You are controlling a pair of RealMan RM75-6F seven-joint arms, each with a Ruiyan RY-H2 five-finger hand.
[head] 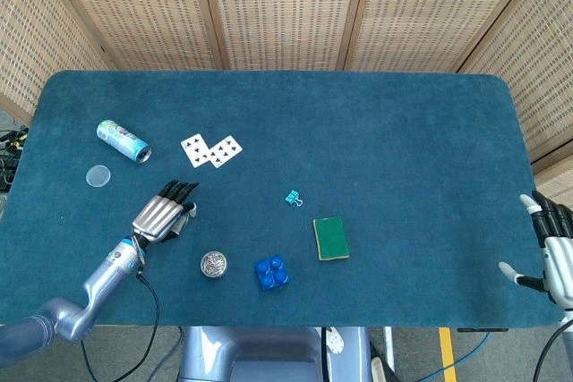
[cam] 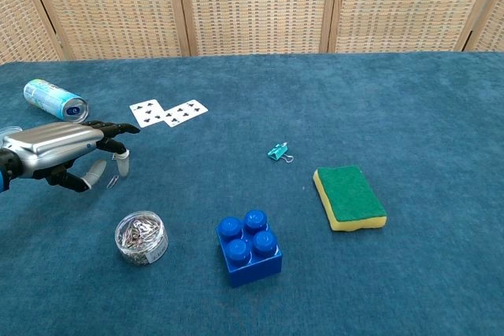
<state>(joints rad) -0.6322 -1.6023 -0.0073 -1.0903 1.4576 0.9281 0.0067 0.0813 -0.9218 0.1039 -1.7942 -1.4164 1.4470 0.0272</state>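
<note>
So the loose paper clip (cam: pixel 113 182) is a tiny silver wire thing lying flat on the blue table (head: pixel 385 131), right under the left hand (head: pixel 161 217). That hand hovers palm down, fingers spread, holding nothing. A clear tub of clips (head: pixel 213 264) sits just beside it, blue brick (head: pixel 271 272) further along, playing cards (head: pixel 211 149) and a can (head: pixel 123 140) behind. The right hand (head: pixel 555 261) is off the table edge, fingers apart, empty.

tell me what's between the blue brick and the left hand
A clear tub of paper clips stands between the blue brick and the left hand, plain in the chest view.
</note>
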